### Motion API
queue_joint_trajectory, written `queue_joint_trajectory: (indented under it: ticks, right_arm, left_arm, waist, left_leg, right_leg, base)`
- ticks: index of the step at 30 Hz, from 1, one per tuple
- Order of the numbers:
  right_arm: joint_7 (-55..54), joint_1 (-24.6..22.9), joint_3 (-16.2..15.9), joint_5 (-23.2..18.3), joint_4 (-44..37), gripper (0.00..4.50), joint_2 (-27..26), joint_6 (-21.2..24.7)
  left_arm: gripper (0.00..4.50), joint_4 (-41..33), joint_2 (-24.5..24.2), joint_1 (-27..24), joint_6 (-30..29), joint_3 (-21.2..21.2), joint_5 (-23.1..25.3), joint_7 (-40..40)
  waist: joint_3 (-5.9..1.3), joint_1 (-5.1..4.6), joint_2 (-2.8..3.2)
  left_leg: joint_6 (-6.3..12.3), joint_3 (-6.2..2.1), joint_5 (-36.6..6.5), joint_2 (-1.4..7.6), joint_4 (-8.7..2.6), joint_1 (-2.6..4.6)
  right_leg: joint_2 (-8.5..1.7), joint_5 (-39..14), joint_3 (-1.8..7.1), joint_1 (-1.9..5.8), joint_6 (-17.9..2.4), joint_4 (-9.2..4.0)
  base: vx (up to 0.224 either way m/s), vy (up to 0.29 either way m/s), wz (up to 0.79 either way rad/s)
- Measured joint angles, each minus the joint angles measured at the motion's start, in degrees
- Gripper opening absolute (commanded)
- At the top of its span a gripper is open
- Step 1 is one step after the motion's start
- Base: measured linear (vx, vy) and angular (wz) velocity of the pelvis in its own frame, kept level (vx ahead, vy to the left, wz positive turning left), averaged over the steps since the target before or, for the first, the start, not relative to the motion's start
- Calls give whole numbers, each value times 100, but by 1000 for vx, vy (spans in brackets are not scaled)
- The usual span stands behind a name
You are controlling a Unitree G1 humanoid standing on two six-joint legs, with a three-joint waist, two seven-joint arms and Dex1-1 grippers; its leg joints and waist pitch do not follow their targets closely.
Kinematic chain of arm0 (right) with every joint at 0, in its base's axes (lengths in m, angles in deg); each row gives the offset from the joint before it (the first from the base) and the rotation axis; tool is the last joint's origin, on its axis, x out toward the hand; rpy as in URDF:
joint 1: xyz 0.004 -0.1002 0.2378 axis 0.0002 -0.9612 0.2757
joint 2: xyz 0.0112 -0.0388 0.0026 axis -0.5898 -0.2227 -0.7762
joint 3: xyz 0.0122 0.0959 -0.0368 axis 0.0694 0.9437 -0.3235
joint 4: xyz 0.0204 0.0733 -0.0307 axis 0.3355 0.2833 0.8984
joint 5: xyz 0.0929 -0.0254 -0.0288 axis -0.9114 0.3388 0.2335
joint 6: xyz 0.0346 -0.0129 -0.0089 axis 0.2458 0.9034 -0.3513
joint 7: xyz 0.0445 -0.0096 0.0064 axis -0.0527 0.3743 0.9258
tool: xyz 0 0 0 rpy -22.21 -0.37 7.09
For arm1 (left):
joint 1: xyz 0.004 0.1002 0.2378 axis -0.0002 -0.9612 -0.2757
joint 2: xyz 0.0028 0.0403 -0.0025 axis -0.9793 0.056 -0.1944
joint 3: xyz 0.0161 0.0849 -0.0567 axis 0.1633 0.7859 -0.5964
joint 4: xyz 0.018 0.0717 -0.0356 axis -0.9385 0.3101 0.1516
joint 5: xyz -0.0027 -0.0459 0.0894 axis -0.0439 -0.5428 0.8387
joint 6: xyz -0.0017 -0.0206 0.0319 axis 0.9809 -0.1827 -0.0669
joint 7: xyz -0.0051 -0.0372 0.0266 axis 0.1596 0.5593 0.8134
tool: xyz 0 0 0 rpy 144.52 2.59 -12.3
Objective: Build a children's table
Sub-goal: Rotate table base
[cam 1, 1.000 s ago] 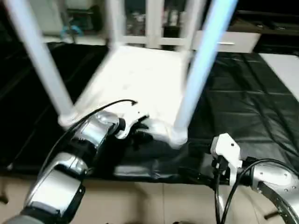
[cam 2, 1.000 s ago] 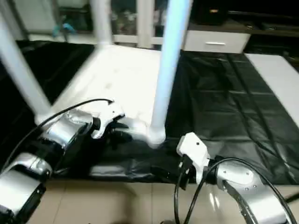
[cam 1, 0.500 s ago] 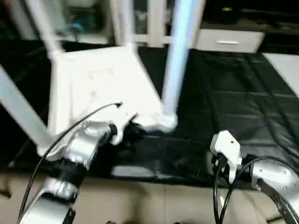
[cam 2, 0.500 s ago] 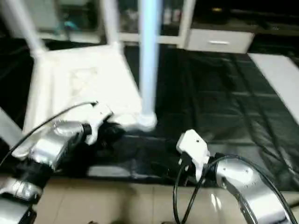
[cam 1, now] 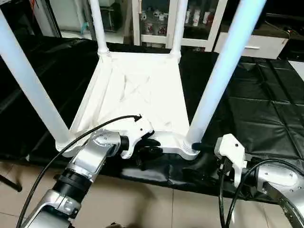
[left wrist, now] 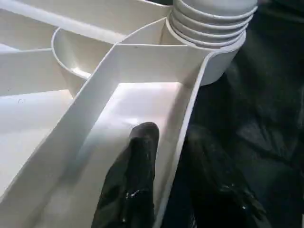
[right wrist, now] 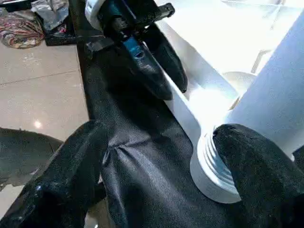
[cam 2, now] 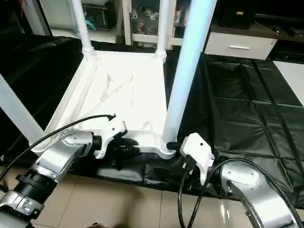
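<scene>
The children's table [cam 1: 137,95] lies upside down on a black sheet, its X-ribbed underside up. Its legs stand in the corner sockets: the near right leg [cam 1: 218,76], the near left leg [cam 1: 28,80] and two far legs [cam 1: 97,23]. My left gripper [cam 1: 147,148] is shut on the table's near rim [left wrist: 183,123]. One of its fingers [left wrist: 137,175] is inside the rim and the other is outside. My right gripper [right wrist: 161,156] stands wide open just in front of the near right socket [right wrist: 213,171], with one of its fingertips [right wrist: 256,171] beside the leg's base.
The black sheet [cam 1: 256,109] covers a low platform whose front edge runs just behind my forearms, above a tiled floor [cam 1: 142,204]. White cabinets [cam 1: 247,45] stand behind. The sheet to the right of the table is bare.
With my left gripper on its near rim, the table swung left on the sheet and then back. Its near right socket now sits close to my right gripper, which has stayed in place.
</scene>
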Motion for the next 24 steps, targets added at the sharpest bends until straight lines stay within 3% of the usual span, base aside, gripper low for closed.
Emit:
queue_joint_trajectory:
  ticks: [1,11,21,24]
  right_arm:
    - [3,1,0,-2,0,404,4,-2]
    - [38,-1,0,-11,0,404,19,-1]
    - [38,-69,8,-15,-5,404,21,0]
    - [37,-73,10,-15,-5,404,24,0]
  left_arm:
    - [161,112,-7,77,138,52,3,118]
    - [161,855,-135,626,813,322,190,666]
    - [161,1601,187,899,1379,176,67,787]
    - [194,1622,180,906,1380,138,-58,1007]
  waist:
    - [2,5,-4]
    - [5,7,-5]
    - [8,15,0]
    - [8,28,2]
  left_leg:
    - [0,-1,0,1,0,-7]
    - [3,-2,3,4,8,-30]
    - [7,-4,5,6,26,-51]
    - [7,-5,5,8,26,-66]
  right_leg:
    - [0,0,0,-1,1,1]
    - [-1,-11,-4,-11,15,6]
    - [-6,-13,-10,-17,15,16]
    - [-5,-14,-15,-30,14,17]
  base:
    - [0,0,0]
    - [0,0,0]
    - [0,0,0]
    - [0,0,0]
